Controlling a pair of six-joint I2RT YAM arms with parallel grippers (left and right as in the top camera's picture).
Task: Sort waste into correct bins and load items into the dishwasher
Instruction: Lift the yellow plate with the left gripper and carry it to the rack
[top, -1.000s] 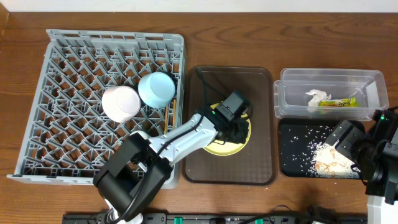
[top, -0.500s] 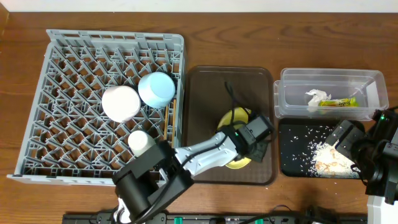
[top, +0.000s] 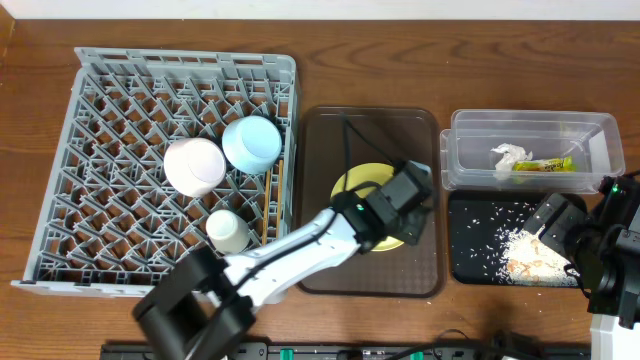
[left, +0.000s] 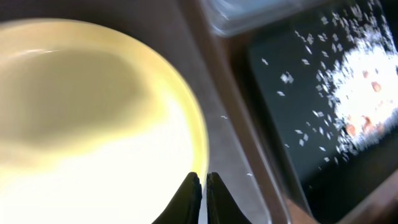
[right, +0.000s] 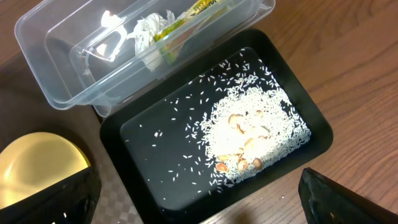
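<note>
The yellow plate (top: 358, 188) is over the brown tray (top: 330, 150). My left gripper (top: 403, 196) is shut on the plate's right rim. In the left wrist view its fingertips (left: 203, 184) pinch the edge of the plate (left: 93, 118). The pink bowl (top: 195, 165), blue bowl (top: 252, 143), white cup (top: 229, 231) and chopsticks (top: 272, 195) are in the grey dish rack (top: 110, 90). The napkin (right: 146, 40) and wrapper (right: 189, 14) lie in the clear tub (right: 62, 37). Rice (right: 258, 134) lies in the black tray (right: 155, 180). My right gripper (right: 196, 208) is open at that tray's right edge.
The clear tub (top: 600, 135) and black tray (top: 470, 250) sit one behind the other right of the brown tray. The dish rack fills the table's left. The right arm's base (top: 615, 260) stands at the far right edge, and the left arm (top: 290, 250) stretches across the brown tray's near left corner.
My left gripper swung right across the brown tray, then back and away a little, and the yellow plate went with it. The right arm has not moved.
</note>
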